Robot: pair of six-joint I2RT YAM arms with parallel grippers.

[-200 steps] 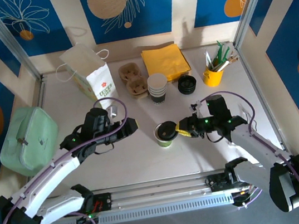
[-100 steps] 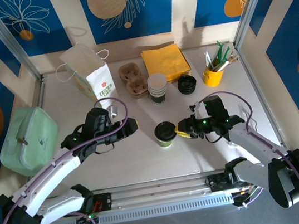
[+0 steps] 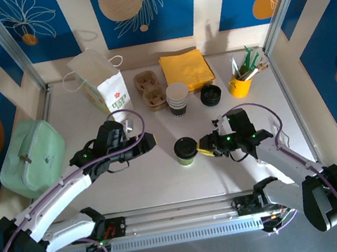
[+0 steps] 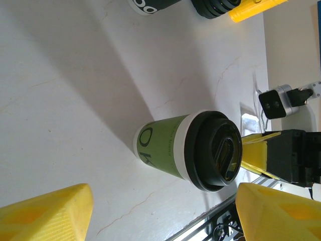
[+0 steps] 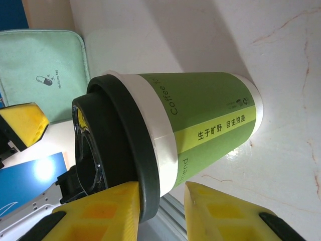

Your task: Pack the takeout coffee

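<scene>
R claw [image 5: 160, 201]: 2 yellow plastic fingers, blocky, narrowly apart. The takeout coffee's rim sits right at that gap; can't tell if it's pinched or let go. The takeout coffee [image 5: 200, 120] is 1 paper cup, green wall w/ a paler green stripe and small print, white rolled rim, and 1 round black plastic lid [image 5: 115, 150], glossy. It stands upright mid-bench, between both claws.

L claw [image 4: 163, 208]: released, 2 yellow fingers spread wide, nothing between them, cup just ahead.

The bench [image 3: 163, 177] is pale w/ faint marble veins. Further back:
- 1 stack of lidless cups [image 3: 177, 98], count unclear
- 1 pile of black lids [image 3: 211, 94], count unclear
- 1 brown pulp cup carrier [image 3: 150, 89]
- 1 white paper bag [image 3: 101, 79]
- 1 stack of yellow napkins [image 3: 187, 69]
- 1 yellow pot [image 3: 239, 84] of sticks, too small to count

Far L, 1 mint-green soft pouch [image 3: 32, 158].
</scene>
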